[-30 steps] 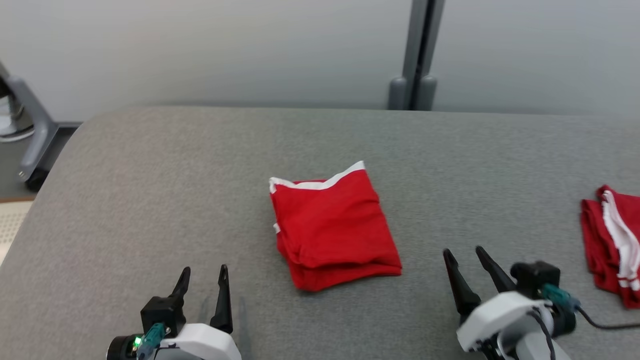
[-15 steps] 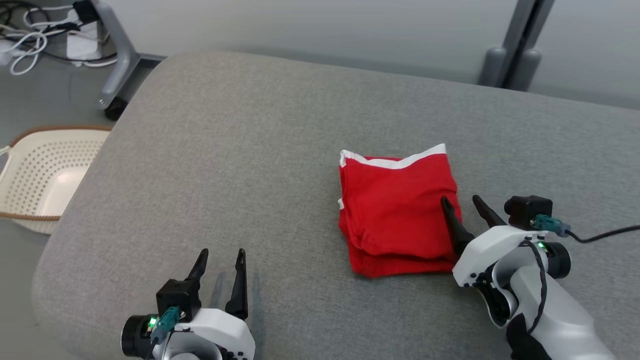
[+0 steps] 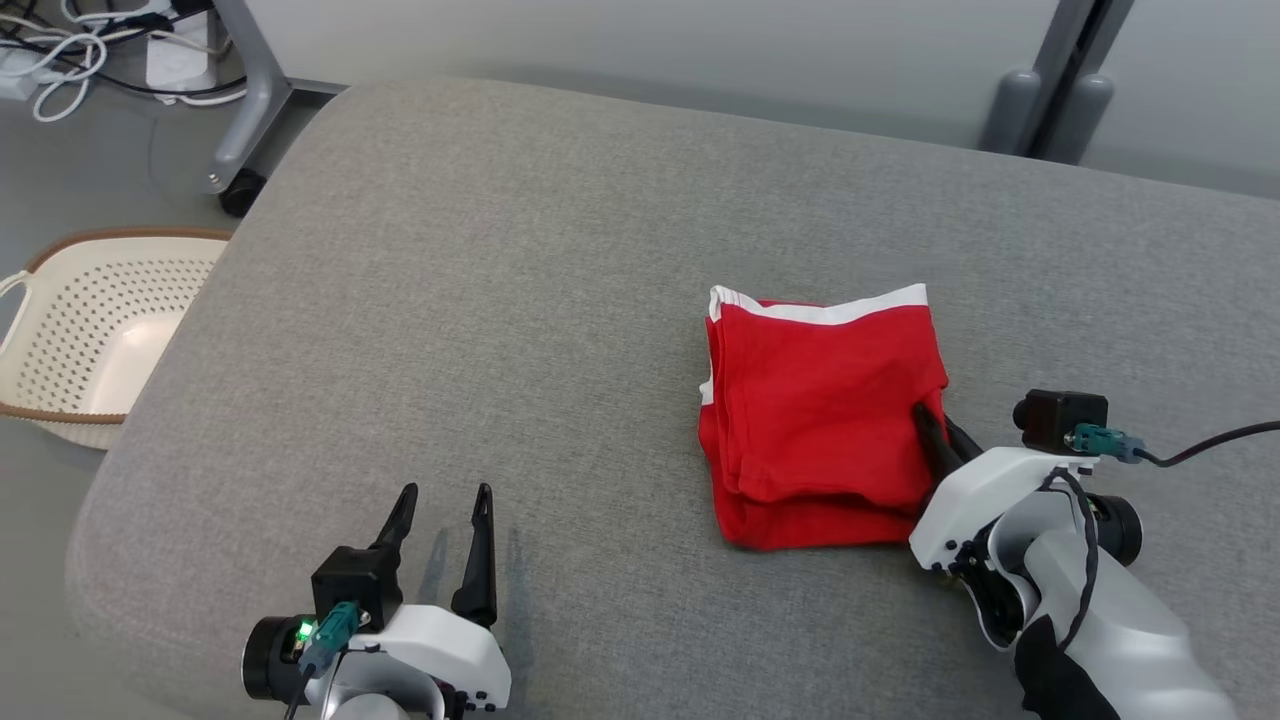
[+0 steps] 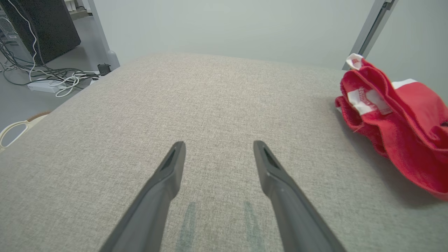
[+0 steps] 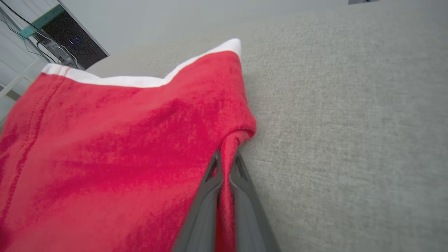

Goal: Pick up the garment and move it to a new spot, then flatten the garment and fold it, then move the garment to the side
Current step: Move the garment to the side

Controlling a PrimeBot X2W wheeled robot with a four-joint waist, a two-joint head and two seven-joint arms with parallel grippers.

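A folded red garment [image 3: 815,410] with white trim lies on the grey padded table [image 3: 500,300], right of centre. My right gripper [image 3: 935,425] is shut on the garment's right edge; in the right wrist view a pinched fold of red cloth [image 5: 140,147] rises between the closed fingers [image 5: 206,196]. My left gripper [image 3: 445,525] stands open near the front edge, well left of the garment, with nothing between its fingers [image 4: 164,182]. From the left wrist camera the garment [image 4: 395,119] sits off to the right, its layered edge showing.
A cream perforated basket [image 3: 90,330] sits on the floor beyond the table's left edge. Cables [image 3: 70,40] and a wheeled stand leg [image 3: 245,110] lie at the far left. A grey post [image 3: 1050,90] stands behind the table.
The head camera has turned left and down. My right gripper moved onto the garment's right edge and shut on it. The left gripper has stayed open in place.
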